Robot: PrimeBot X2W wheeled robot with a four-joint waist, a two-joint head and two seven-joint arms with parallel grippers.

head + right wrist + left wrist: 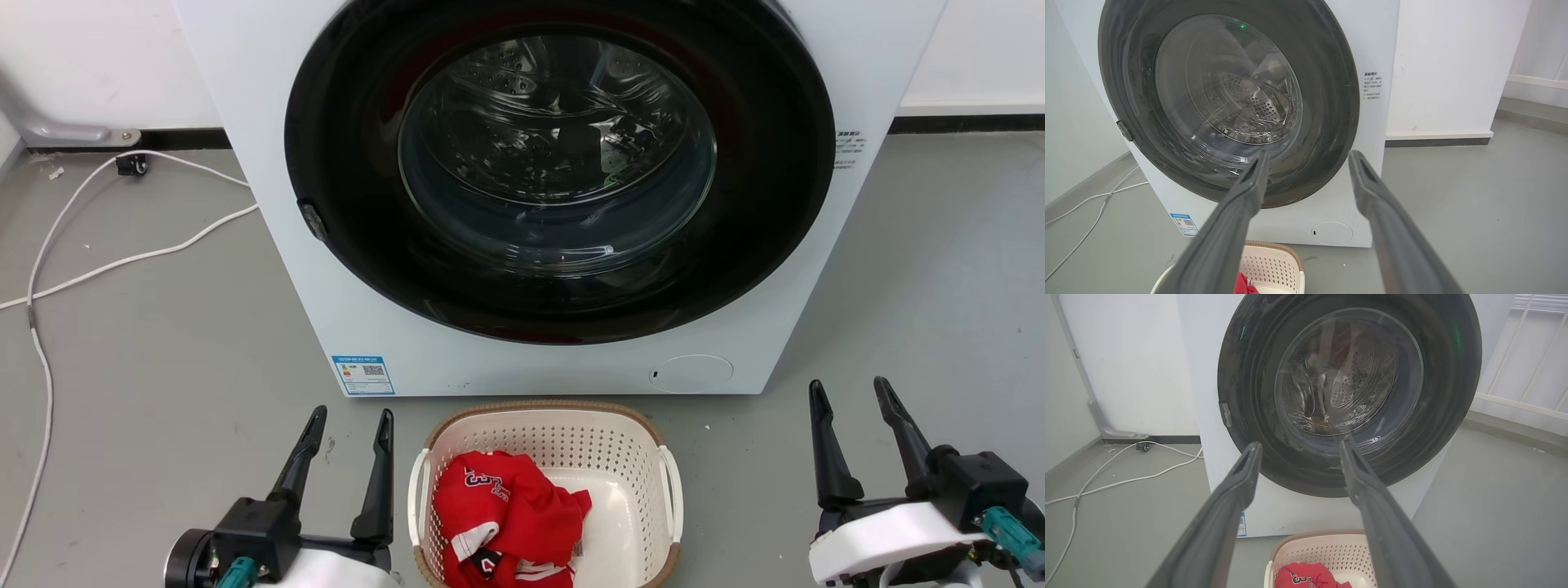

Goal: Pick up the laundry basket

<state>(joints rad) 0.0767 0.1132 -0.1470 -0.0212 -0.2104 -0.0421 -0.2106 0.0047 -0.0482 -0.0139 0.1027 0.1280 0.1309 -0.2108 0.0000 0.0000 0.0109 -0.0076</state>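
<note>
The laundry basket is cream-white and perforated with a brown rim, standing on the floor just in front of the washing machine. A red jersey lies inside it. The basket also shows at the bottom of the left wrist view, and a corner of the basket at the bottom of the right wrist view. My left gripper is open, left of the basket and apart from it. My right gripper is open, well to the basket's right. Both hold nothing.
The white washing machine with its round dark door shut stands right behind the basket. White cables trail over the grey floor at the left. A wall runs behind the machine.
</note>
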